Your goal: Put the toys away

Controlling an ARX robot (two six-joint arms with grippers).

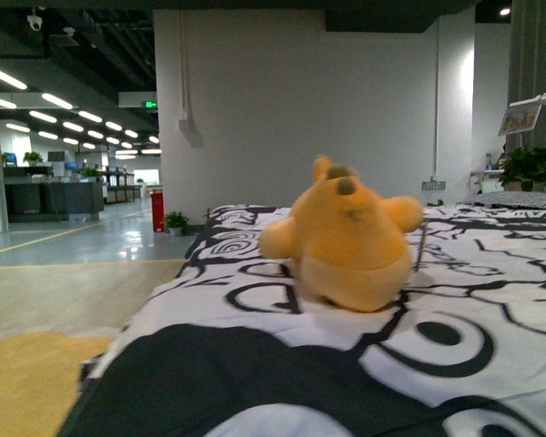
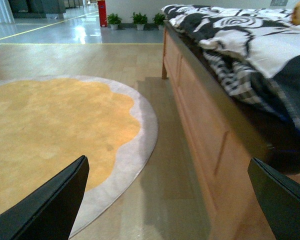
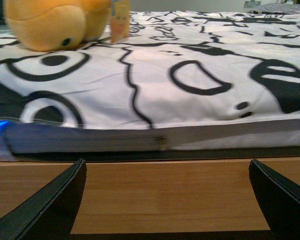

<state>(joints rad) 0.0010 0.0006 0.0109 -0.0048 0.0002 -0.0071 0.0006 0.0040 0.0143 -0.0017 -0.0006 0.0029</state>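
Plush toy (image 1: 346, 241): orange-yellow, sitting on the black-and-white duvet (image 1: 473, 309), just toward 3 o'clock of the front view's centre and set back from the near edge. Right gripper (image 3: 166, 162) faces the wooden bed frame (image 3: 165, 195) below duvet level, jaws spread wide and empty. The left gripper (image 2: 167, 165), equally wide, points over the floor rug (image 2: 55, 130). Raise your right arm above the duvet first, then close across the soft body, not a limb.

Wooden bed (image 2: 200, 115), round orange rug (image 2: 50, 135), white wall (image 1: 300, 100)

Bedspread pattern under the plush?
The bedspread is white with bold black swirls and circles; best in front view.
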